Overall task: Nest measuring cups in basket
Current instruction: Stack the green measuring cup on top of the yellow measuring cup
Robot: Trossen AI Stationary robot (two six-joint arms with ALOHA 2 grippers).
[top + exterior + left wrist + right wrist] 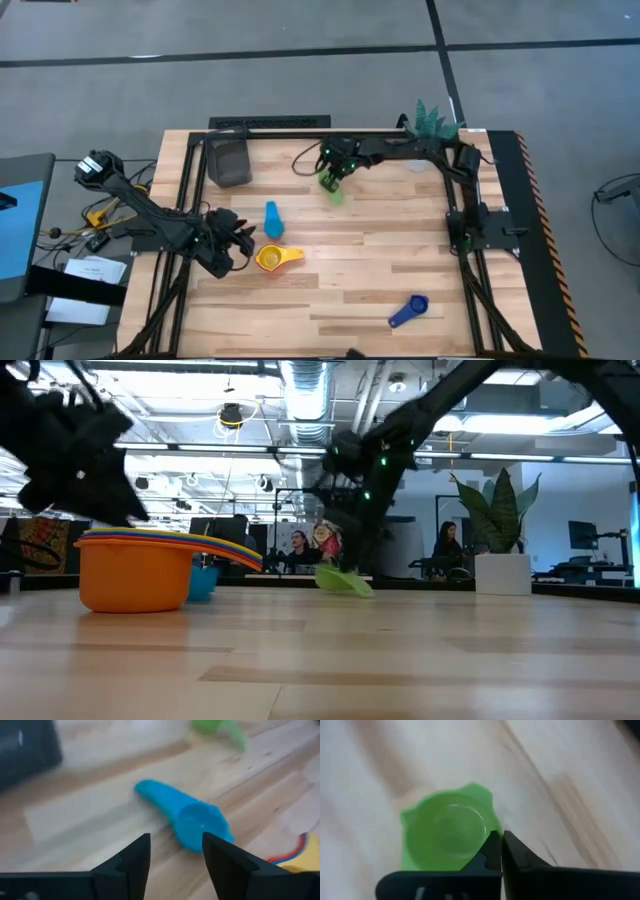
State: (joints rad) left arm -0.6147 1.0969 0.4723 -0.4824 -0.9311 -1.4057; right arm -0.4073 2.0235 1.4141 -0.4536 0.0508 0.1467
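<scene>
The right gripper (502, 851) pinches the light, stiff green cup (447, 832) by its thin rim, likely slippery, while the left gripper (174, 852) fingers stand open.

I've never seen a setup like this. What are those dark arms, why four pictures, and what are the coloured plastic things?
These are two robot arms at a wooden table, each ending in two-fingered jaws. One picture looks down from above, one looks level across the tabletop, and two come from cameras on the arms' wrists.

The coloured things are small plastic measuring cups. The right gripper has its jaws shut at the rim of the green plastic cup, near the table's far edge. The left gripper has open jaws and holds nothing; it sits beside the light blue cup and a stack of nested cups with an orange one outermost. A dark blue cup lies alone. The dark rectangular basket stands in a far corner.
</scene>
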